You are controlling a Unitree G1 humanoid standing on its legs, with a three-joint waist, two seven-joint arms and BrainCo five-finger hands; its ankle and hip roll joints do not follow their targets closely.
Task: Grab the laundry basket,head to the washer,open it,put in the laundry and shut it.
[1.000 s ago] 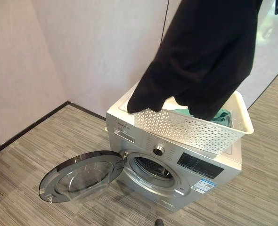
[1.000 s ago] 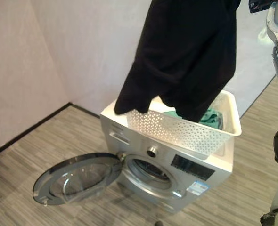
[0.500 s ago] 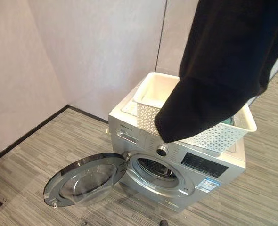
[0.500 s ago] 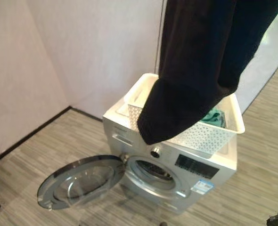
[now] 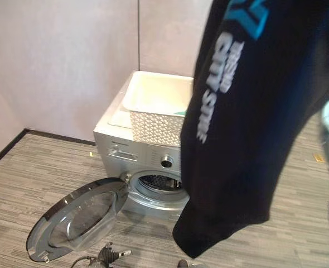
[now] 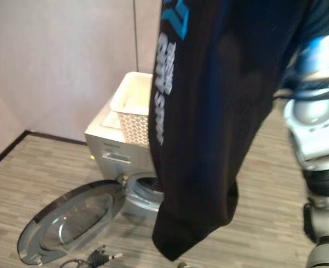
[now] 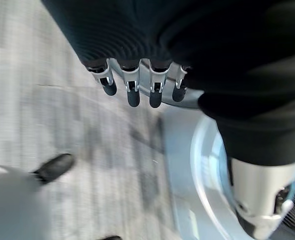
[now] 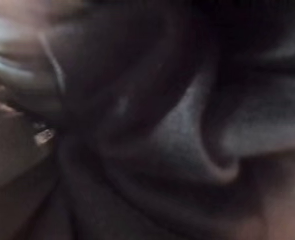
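A black garment (image 5: 253, 139) with white and blue lettering is hanging in the air in front of the washer (image 5: 132, 162), its lower end dangling clear of the floor (image 5: 30, 167). In the head views it is covering the right half of the machine and the right end of the white laundry basket (image 5: 153, 109), which is sitting on top of the washer against the pale wall (image 5: 64, 61). A sliver of green cloth (image 5: 180, 113) is peeking out inside the basket, right at the garment's edge.

The washer's round door (image 5: 75, 220) is standing swung wide open to the left, low over the floor, and the dark drum opening (image 5: 156, 183) is showing beside the garment. The left hand's fingertips are hanging over the floor just below the door.

The right wrist view is showing what the head views are hiding: dark folds of the garment (image 8: 177, 140) bunched up very close to the camera. The right hand's fingers are clamped on that cloth.

The left wrist view is showing the left hand (image 7: 132, 85) hanging over the striped floor, its fingers (image 7: 133, 92) lying straight and side by side, holding nothing. Past them, the rim of the open door (image 7: 202, 150) is curving across, with the hand's thumb in the foreground.
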